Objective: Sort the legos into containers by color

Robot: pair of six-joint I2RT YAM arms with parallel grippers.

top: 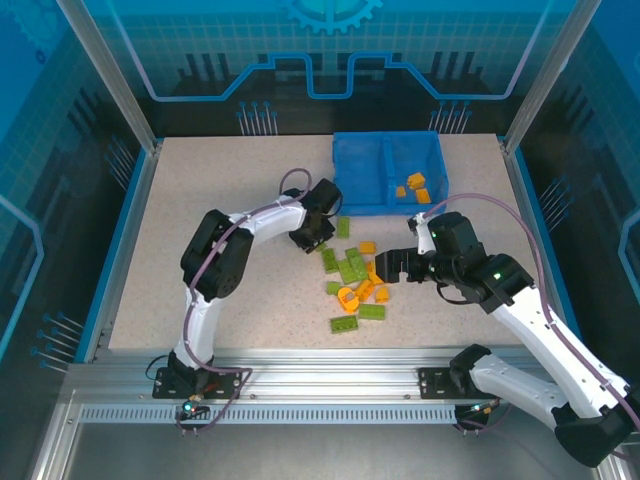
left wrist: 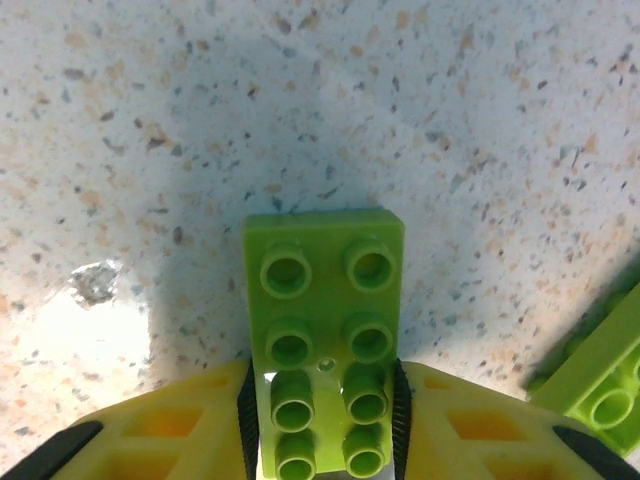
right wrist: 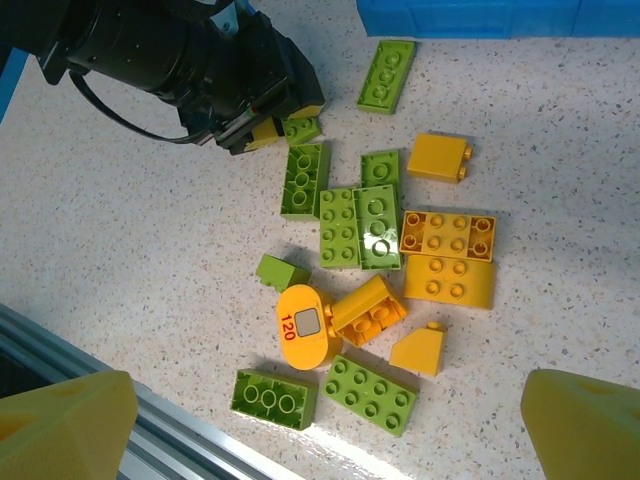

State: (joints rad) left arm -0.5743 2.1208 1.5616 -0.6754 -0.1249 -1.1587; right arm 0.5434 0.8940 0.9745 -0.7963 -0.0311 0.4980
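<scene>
A lime green lego (left wrist: 325, 300) lies flat on the speckled table, and my left gripper (left wrist: 322, 400) is shut on its near end, the black pads (left wrist: 248, 405) pressed to both long sides. From above, that left gripper (top: 312, 238) sits at the pile's left edge, just below the blue bin (top: 338, 170). Green and orange legos (top: 355, 285) lie scattered mid-table. My right gripper (top: 390, 265) hovers open over them; its yellow fingers (right wrist: 70, 425) frame a curved orange piece marked 120 (right wrist: 305, 325) and a green brick (right wrist: 370, 393). Three orange legos (top: 415, 187) lie in the bin's right compartment.
The bin's left compartment (top: 360, 175) holds nothing I can see. The left arm (right wrist: 150, 50) fills the upper left of the right wrist view. A metal rail (top: 320, 375) runs along the near table edge. Bare table (top: 200, 200) stretches to the left.
</scene>
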